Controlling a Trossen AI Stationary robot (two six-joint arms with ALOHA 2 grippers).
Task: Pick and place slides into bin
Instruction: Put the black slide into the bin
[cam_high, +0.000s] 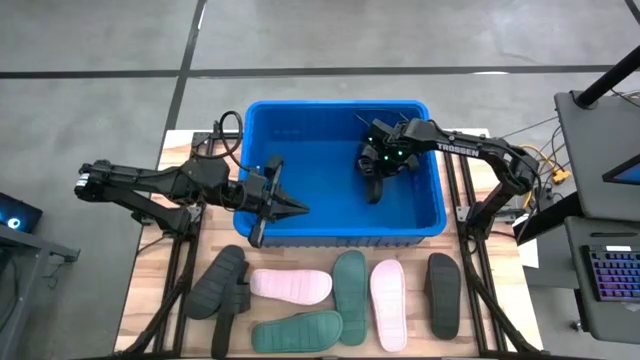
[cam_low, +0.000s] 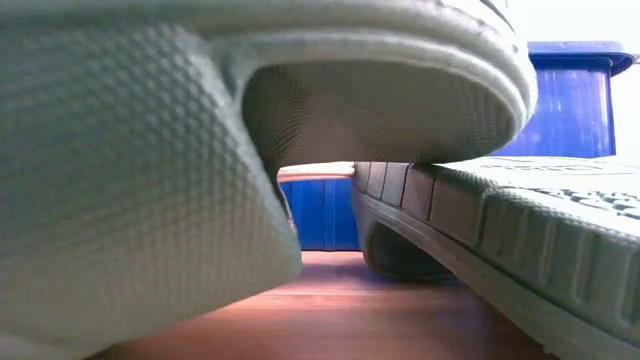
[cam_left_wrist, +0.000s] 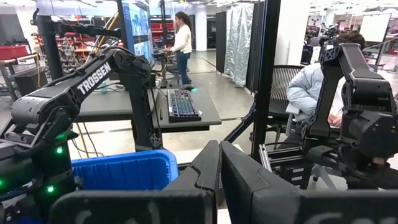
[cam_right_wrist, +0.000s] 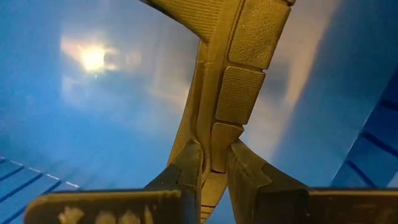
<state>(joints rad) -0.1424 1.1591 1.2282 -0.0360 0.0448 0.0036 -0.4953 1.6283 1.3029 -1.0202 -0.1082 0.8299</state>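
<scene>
Right pincer (cam_right_wrist: 212, 163) pinches a ridged rubber slide (cam_right_wrist: 224, 93) over the glossy blue bin (cam_high: 425, 190).

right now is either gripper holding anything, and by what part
The right gripper is shut on a dark slide, pinching the edge of its sole, over the blue bin. The left gripper, at the bin's front wall, is shut and holds nothing.

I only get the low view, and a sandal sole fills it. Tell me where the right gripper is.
Observer: The right gripper hangs inside the blue bin, shut on a dark slide.
Operator: Report the left gripper.
Observer: The left gripper is shut and empty, above the bin's near left corner.
Operator: Count the slides outside the bin.
Observer: Seven slides lie in front of the bin: three dark, two green, two pink.
</scene>
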